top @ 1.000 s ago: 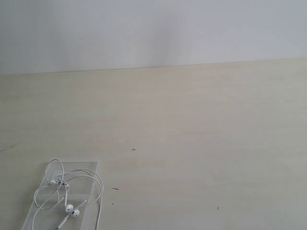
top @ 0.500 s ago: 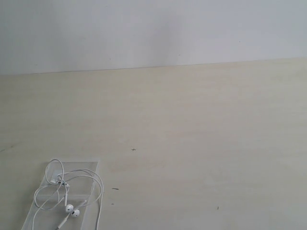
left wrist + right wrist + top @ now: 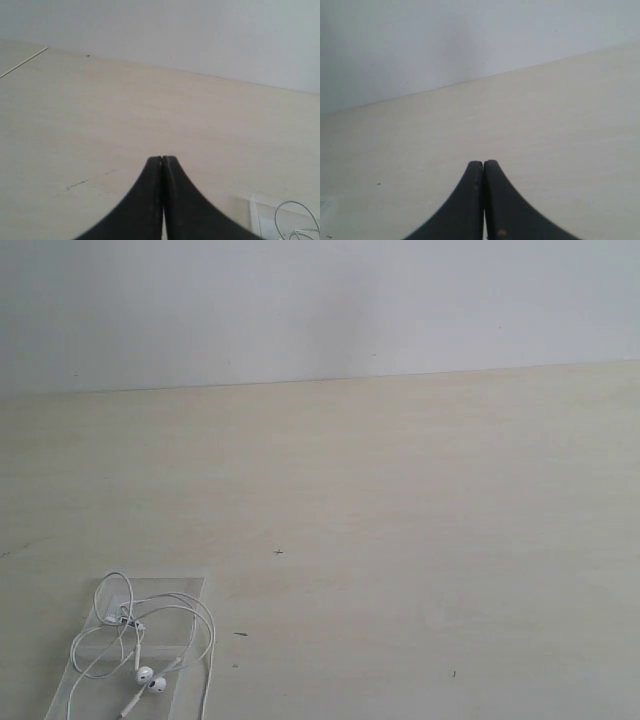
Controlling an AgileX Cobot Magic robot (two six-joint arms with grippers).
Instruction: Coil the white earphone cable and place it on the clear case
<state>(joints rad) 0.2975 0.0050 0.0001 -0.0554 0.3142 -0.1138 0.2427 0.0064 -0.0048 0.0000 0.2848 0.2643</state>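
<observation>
The white earphone cable [image 3: 137, 640] lies loosely looped on the clear case [image 3: 172, 591], near left of desk [image 3: 400, 540]. Both left hand [image 3: 162, 161] and right hand [image 3: 483, 164] clenched, empty.

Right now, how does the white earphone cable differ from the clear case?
The white earphone cable is thin and opaque white; the clear case is flat and see-through. The cable curls in loose loops; the case is a straight-edged rectangle. The cable lies on top; the case sits beneath it. Both lie flat on the table, touching.
</observation>
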